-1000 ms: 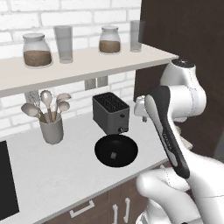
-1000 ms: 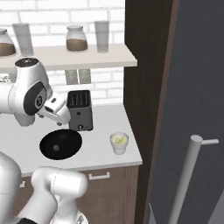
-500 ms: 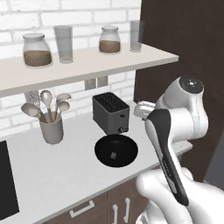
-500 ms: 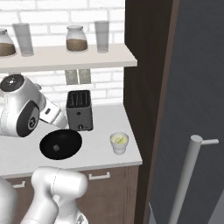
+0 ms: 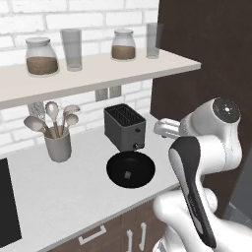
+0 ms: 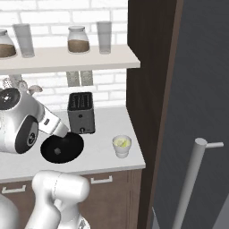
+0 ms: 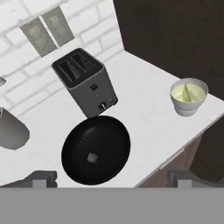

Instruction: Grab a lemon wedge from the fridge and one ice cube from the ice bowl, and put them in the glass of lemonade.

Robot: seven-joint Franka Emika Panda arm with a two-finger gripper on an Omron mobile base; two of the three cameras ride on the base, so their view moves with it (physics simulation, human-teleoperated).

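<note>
A white robot arm hangs above a kitchen table [image 5: 59, 197], its end effector [image 7: 109, 180] looking down at the ice bowl [image 7: 96, 149], which sits near the table's front edge with one small ice cube [image 7: 91, 158] resting at its centre. Only the two dark fingertips [image 7: 43, 179] show at the bottom of the hand view, set far apart with nothing between them, so the end effector is spread wide.

A grey toaster [image 7: 85, 82] stands just behind the bowl, close to its rim but apart from it. The glass of lemonade [image 7: 188, 96] stands well off to the bowl's side, close to the table's corner beside the dark cabinet wall [image 6: 152, 89], with something pale and wedge-like lying in the yellow-green drink. Bare white surface lies between bowl and glass.

On the bowl's other side a grey holder of spoons [image 5: 58, 142] stands further back, with bare table around it. The grey fridge [image 6: 201, 112] rises at the right of the right base view, its slim handle [image 6: 190, 183] in the foreground. Overhead, a shelf [image 5: 93, 74] carries two jars and two tumblers.
</note>
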